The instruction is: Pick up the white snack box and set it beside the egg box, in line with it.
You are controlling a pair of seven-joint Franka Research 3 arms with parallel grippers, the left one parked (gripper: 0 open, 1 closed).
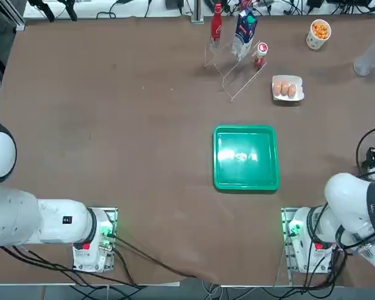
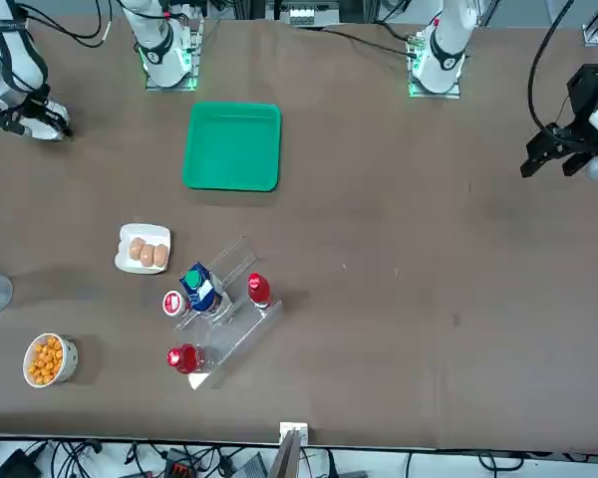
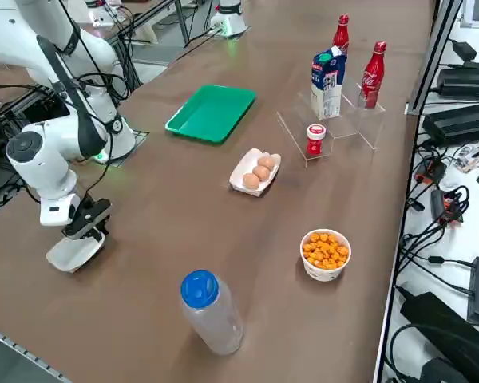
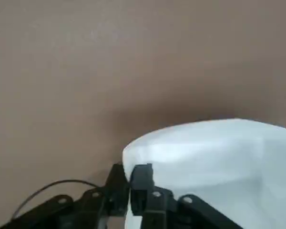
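Observation:
The white snack box [image 3: 73, 250] lies low over the table near its right edge, far from the egg box [image 3: 255, 171]. My right gripper [image 3: 90, 230] reaches down onto it and is shut on its rim. In the wrist view the two fingers [image 4: 142, 177] pinch the thin edge of the white snack box [image 4: 219, 157] between them. Seen from the front, the right gripper [image 2: 38, 123] and the white snack box [image 2: 52, 125] sit at the far left edge. The egg box [image 1: 287, 88], with brown eggs showing, stands in the far right part of the table. I cannot tell whether the snack box touches the table.
A green tray [image 1: 246, 157] lies mid-table in front of the right arm's base. A clear stand [image 3: 335, 120] holds red bottles, a carton and a small jar beyond the egg box. A cup of orange snack balls [image 3: 325, 254] and a blue-capped bottle [image 3: 209, 311] stand near the right edge.

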